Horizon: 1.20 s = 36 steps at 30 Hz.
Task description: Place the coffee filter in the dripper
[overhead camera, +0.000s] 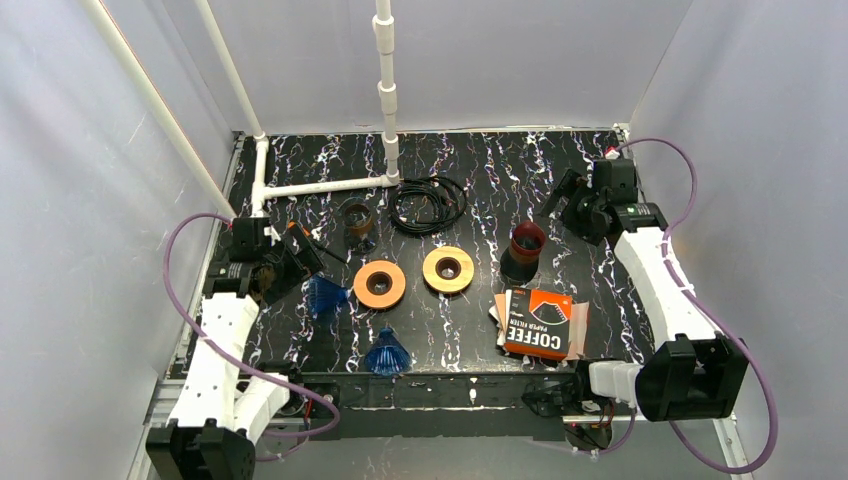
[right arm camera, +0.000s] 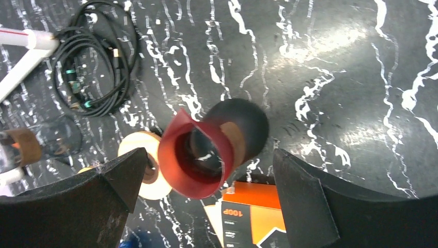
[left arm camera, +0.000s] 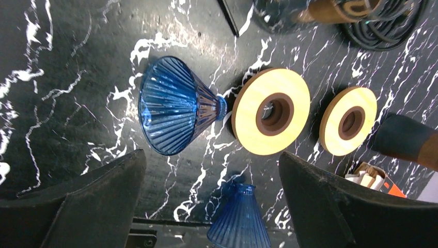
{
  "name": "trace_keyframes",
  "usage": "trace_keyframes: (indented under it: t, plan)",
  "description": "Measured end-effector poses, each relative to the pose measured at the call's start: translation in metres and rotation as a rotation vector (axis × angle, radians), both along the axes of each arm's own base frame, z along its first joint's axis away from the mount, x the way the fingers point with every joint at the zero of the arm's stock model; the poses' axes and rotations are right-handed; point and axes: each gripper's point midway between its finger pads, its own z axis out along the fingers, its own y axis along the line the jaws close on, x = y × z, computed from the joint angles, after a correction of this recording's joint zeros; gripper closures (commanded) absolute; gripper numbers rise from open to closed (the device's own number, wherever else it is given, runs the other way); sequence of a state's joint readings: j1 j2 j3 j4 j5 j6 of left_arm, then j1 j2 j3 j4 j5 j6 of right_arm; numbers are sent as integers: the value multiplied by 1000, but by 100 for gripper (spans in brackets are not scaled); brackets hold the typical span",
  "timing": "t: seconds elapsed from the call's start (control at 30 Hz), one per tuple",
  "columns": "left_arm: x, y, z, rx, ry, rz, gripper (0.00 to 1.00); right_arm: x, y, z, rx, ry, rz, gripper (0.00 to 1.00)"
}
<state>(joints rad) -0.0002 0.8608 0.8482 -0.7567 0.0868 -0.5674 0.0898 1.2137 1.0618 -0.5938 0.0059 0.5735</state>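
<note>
Two blue ribbed glass drippers lie on the black marble table: one (overhead camera: 325, 296) on its side just right of my left gripper (overhead camera: 303, 252), the other (overhead camera: 388, 353) near the front edge. In the left wrist view the first dripper (left arm camera: 173, 106) lies ahead of my open, empty left gripper (left arm camera: 212, 157), and the second (left arm camera: 240, 219) shows between the fingers. The orange and black coffee filter pack (overhead camera: 538, 322) lies at front right, with paper filters sticking out at its left. My right gripper (overhead camera: 562, 195) is open and empty above a dark vessel with a red top (right arm camera: 199, 155).
Two wooden rings (overhead camera: 379, 284) (overhead camera: 448, 270) lie mid-table. A glass carafe with a brown collar (overhead camera: 358, 222) and a black cable coil (overhead camera: 428, 203) sit behind them. White PVC pipes (overhead camera: 320, 186) run at the back left. The red-topped vessel (overhead camera: 524, 250) stands behind the pack.
</note>
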Motion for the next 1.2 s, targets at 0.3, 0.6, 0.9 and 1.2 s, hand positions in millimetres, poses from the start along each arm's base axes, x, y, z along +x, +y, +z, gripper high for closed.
trace_keyframes:
  t: [0.3, 0.6, 0.9, 1.2]
  plan:
    - [-7, -20, -5, -102, 110, -59, 1, 11, 48, 24, 32, 3, 177, 0]
    - [3, -44, 16, -73, 70, -203, 1, -17, 142, 11, -40, 41, 487, 0]
    - [17, -86, 9, 82, 129, -388, 6, -47, 187, -7, -64, 92, 629, 0]
    - [34, -102, -37, 205, 258, -387, 5, -47, 179, -14, -99, 98, 601, 0]
